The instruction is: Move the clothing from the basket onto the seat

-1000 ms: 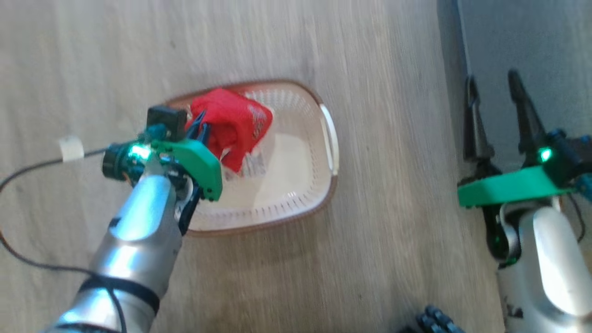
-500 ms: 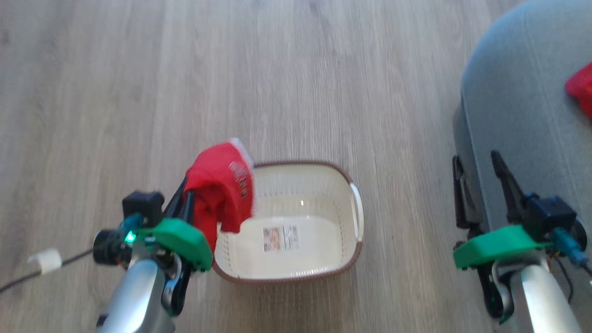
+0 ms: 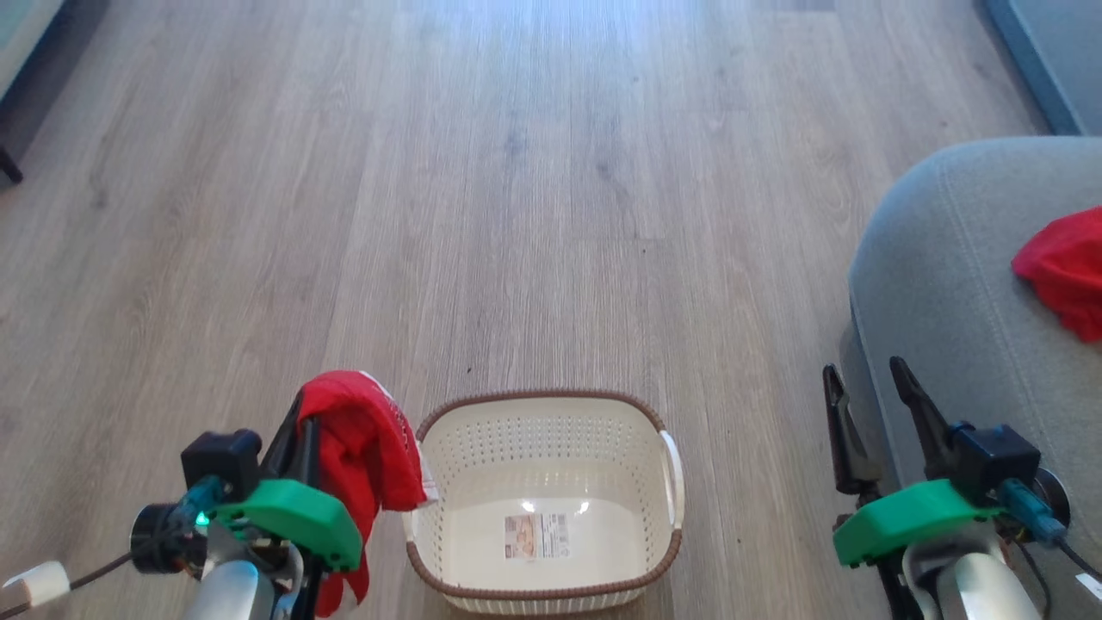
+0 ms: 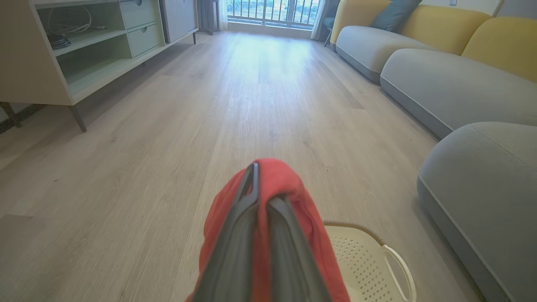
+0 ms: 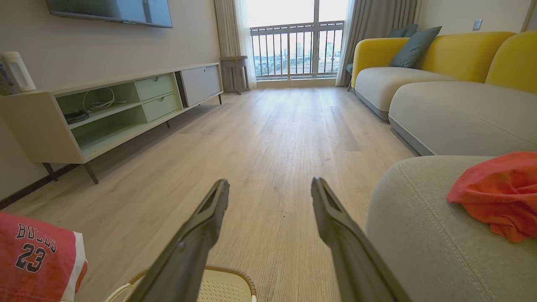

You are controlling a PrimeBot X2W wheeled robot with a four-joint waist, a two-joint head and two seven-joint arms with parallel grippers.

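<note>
My left gripper [image 3: 301, 426] is shut on a piece of red clothing [image 3: 366, 448], which hangs just left of the basket [image 3: 542, 398] and above its rim. In the left wrist view the red clothing [image 4: 289, 180] drapes over both closed fingers [image 4: 235, 235]. The cream basket holds nothing but its label. My right gripper [image 3: 863, 368] stands open and empty beside the grey seat [image 3: 947, 284]. Another red garment [image 3: 1063, 267] lies on the seat's top. In the right wrist view I see the open gripper [image 5: 269, 182], the seat [image 5: 419, 235] and that garment [image 5: 499, 193].
Wood floor stretches ahead. A low TV cabinet [image 5: 105, 109] lines the left wall. More grey and yellow sofa sections [image 5: 440, 109] run along the right. A cable with a white tag [image 3: 34, 581] trails from my left wrist.
The head camera has swung upward, so the whole picture shifted. My left gripper has lifted the red clothing out of the basket to its left side. The right gripper stays open.
</note>
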